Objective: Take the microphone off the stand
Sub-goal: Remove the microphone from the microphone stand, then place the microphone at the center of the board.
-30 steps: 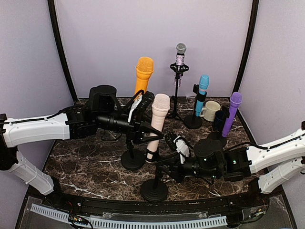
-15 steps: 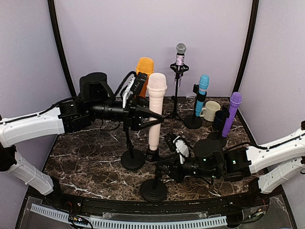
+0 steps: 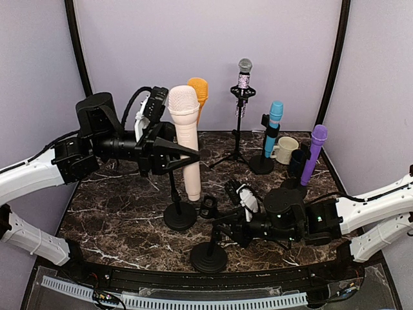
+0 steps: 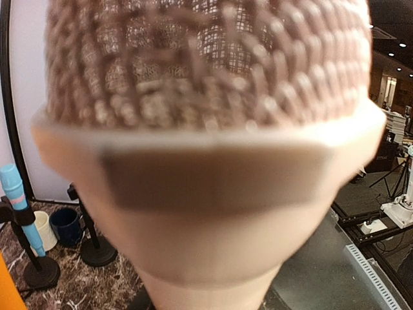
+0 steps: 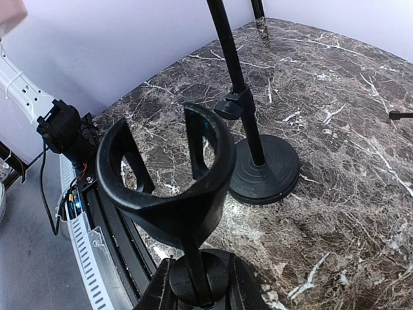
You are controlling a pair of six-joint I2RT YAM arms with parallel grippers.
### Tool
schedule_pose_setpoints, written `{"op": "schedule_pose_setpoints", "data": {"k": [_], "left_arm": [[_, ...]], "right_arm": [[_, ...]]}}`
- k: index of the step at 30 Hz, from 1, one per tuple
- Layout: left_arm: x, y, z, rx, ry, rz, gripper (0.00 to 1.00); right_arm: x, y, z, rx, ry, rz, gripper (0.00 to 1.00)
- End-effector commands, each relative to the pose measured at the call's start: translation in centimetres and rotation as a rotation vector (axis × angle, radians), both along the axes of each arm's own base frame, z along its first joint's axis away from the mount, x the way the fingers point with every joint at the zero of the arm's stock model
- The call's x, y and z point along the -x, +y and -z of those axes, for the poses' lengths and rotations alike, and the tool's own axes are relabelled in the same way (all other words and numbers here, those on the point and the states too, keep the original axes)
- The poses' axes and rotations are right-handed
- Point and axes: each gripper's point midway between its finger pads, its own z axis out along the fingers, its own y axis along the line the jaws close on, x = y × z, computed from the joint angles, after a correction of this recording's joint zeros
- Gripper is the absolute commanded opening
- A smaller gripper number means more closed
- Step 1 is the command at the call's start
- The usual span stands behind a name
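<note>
1. Nearest me: the stand (image 3: 208, 257), round base on the table (image 3: 116, 210) by the front edge. The right pincer (image 3: 217, 234) pinches its pole just below the clip. I judge that's to stop the stand tipping or rising w/ the mic.
2. The clip (image 5: 169, 184) atop that pole is empty, open side up.
3. Further in, on the left, the left pincer (image 3: 182, 155) is clamped on the body of the cream mic (image 3: 186, 126). The mic is head up, approx. upright, in the air above and left of the clip, well apart from it. The left wrist cam shows mostly its grille and neck.
4. My read: the mic is out of the stand. What's left is a safe set-down.
5. Just behind the held mic is an orange mic (image 3: 198, 90) on its own stand, so watch clearance there.
6. Back right are the silver mic (image 3: 244, 66), blue mic (image 3: 275, 113), purple mic (image 3: 318, 139) and a mug (image 3: 286, 150). None are involved.
</note>
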Motion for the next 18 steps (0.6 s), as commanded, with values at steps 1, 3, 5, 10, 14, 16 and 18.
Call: {"op": "schedule_pose_setpoints", "data": {"k": [1, 3, 5, 10, 14, 16, 18], "left_arm": [[0.3, 2.7, 0.3, -0.050, 0.002, -0.085, 0.00], [0.0, 4.0, 0.9, -0.095, 0.031, -0.154, 0.00], [-0.9, 5.6, 1.2, -0.133, 0.065, -0.263, 0.00], [-2.0, 10.1, 3.4, -0.279, 0.195, -0.490, 0.00], [-3.7, 13.6, 5.1, -0.360, 0.285, -0.696, 0.00], [-4.8, 15.0, 6.1, -0.383, 0.335, -0.776, 0.00], [-6.1, 15.9, 8.0, -0.420, 0.393, -0.831, 0.00]], "right_arm": [[0.9, -6.5, 10.3, 0.418, 0.091, 0.037, 0.00], [0.7, -6.5, 9.7, 0.406, 0.080, 0.047, 0.00], [0.4, -6.3, 8.9, 0.390, 0.069, 0.058, 0.00], [-0.5, -6.1, 6.7, 0.349, 0.033, 0.104, 0.00], [-1.4, -6.2, 5.6, 0.333, 0.006, 0.149, 0.00], [-1.6, -6.2, 5.3, 0.329, -0.002, 0.166, 0.00], [-1.9, -6.1, 5.1, 0.323, -0.010, 0.177, 0.00]]}}
